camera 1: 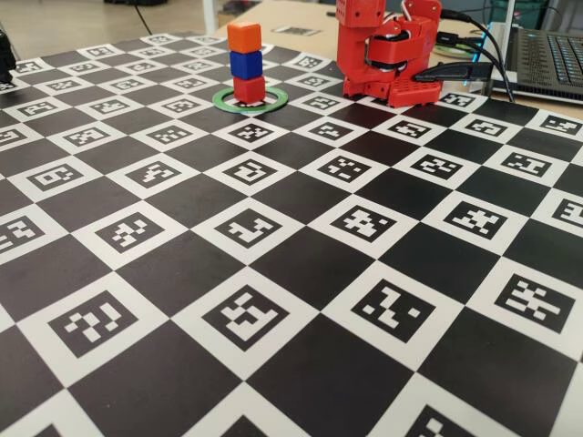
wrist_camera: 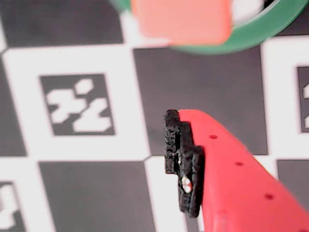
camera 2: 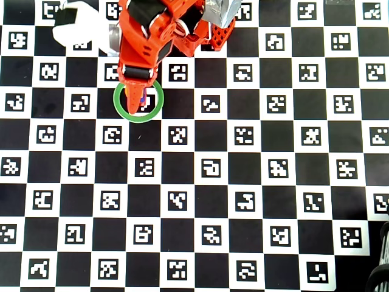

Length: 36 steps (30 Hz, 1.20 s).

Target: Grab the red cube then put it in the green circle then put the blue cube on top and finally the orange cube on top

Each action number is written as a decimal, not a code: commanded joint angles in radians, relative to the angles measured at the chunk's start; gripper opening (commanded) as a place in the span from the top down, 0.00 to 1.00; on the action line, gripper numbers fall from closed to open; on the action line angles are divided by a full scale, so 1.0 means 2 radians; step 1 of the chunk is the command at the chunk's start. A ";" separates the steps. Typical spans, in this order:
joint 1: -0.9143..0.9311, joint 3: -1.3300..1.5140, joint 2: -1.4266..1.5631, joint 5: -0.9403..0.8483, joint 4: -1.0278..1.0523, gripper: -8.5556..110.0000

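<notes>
Three cubes stand stacked inside the green circle (camera 1: 250,99) at the far side of the counter (camera 1: 301,264) in the fixed view: the red cube (camera 1: 249,88) at the bottom, the blue cube (camera 1: 245,64) on it, and the orange cube (camera 1: 243,37) on top. The column is upright, with each cube turned slightly against the one below. The circle lies flat on the checkered marker sheet that covers the counter. The red robot arm (camera 1: 390,50) rises out of the picture from its base to the right of the stack in that view, apart from it. Seen from overhead, the arm reaches over the ring (camera 2: 138,117) and hides most of the stack; only a speck of blue shows beside the claw (camera 2: 134,103). The wrist view shows one red finger (wrist_camera: 231,169) with a black ridged pad above the sheet, and the blurred orange top face (wrist_camera: 181,21) and part of the green ring (wrist_camera: 251,34) at the upper edge. The opposing finger is out of sight, so whether the claw is released or clenched cannot be told; nothing is seen held against the pad.
</notes>
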 commanded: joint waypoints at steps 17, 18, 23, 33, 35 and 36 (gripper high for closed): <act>-0.324 0.367 0.401 0.032 -0.288 0.98; -0.324 0.385 0.420 -0.005 -0.287 0.98; -0.321 0.489 0.487 -0.255 -0.272 0.98; -0.304 0.616 0.545 -0.459 -0.262 0.98; -0.301 0.633 0.545 -0.479 -0.261 0.98; -0.298 0.640 0.545 -0.482 -0.262 0.98</act>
